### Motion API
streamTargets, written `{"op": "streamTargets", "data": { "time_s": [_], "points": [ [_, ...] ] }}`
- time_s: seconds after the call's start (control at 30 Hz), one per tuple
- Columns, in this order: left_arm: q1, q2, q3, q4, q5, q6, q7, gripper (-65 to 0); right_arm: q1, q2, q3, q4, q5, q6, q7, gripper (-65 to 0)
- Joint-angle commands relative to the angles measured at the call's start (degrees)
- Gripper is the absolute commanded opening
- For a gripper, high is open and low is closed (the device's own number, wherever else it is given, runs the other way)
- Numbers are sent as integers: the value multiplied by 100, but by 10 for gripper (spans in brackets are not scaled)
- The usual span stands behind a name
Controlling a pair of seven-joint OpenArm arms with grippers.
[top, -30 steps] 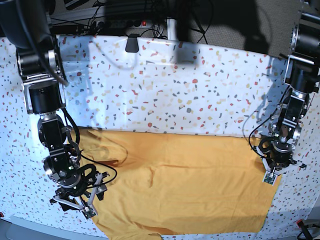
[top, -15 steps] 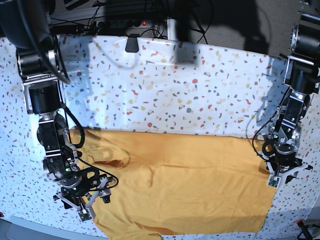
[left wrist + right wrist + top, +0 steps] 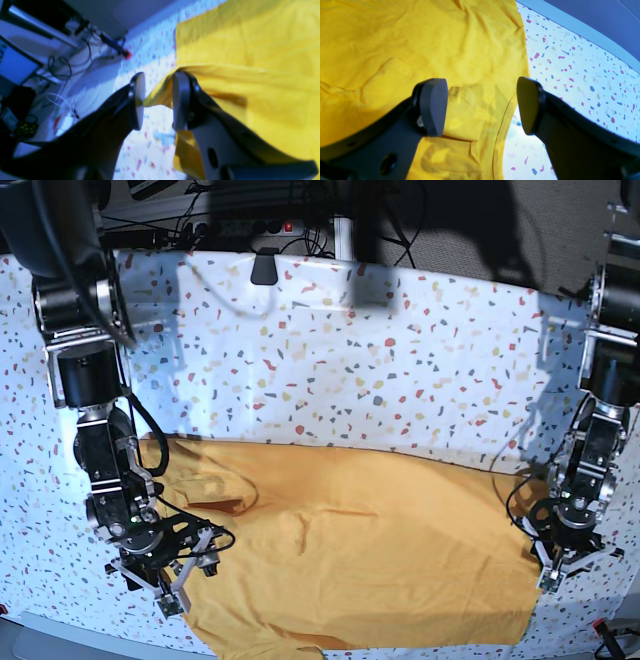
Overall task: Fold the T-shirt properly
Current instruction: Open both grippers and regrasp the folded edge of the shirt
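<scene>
The mustard T-shirt lies spread flat on the front half of the table. My left gripper is at its right edge. In the left wrist view the gripper has its jaws apart. A raised fold of the shirt lies over one finger and runs between the jaws. My right gripper is at the shirt's left edge. In the right wrist view it is wide open and empty, above the shirt's hem.
A white cloth with coloured specks covers the table. A small black object sits at its back edge, with cables and a power strip behind. The table's front edge runs just below the shirt.
My left gripper moved toward the front along the shirt's right edge, and the shirt's upper right corner shifted with it. My right gripper moved a little left and forward.
</scene>
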Motion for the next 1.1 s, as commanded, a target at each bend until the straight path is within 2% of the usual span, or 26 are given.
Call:
{"op": "streamTargets", "data": {
  "time_s": [0.0, 0.07, 0.2, 0.4, 0.63, 0.77, 0.97, 1.07],
  "points": [
    [-195, -55, -44, -26, 7, -61, -192, -467, 223, 48, 46, 90, 33, -103, 120, -224],
    [-192, -57, -44, -238, 7, -267, -387, -467, 223, 48, 46, 90, 33, -101, 120, -224],
    [-195, -55, -44, -507, 55, -275, -658, -457, 223, 48, 46, 90, 33, -103, 118, -224],
    [-197, -52, -44, -529, -4, -260, -704, -443, 223, 48, 46, 90, 33, -103, 116, -224],
    [-192, -4, -44, -542, -1631, -273, -802, -443, 219, 46, 46, 26, 35, -103, 149, -224],
    [-195, 149, -44, -723, -1805, -273, -863, -443, 221, -2, 48, -457, 31, -109, 387, -224],
    [-195, 538, -44, -1541, -1797, -275, -1504, -443, 221, -195, 48, -1661, 28, -118, 1226, -224],
    [-192, 656, -44, -1947, -1801, -273, -1943, -443, 216, -332, 48, -2074, 24, -118, 1333, -224]
  ]
}}
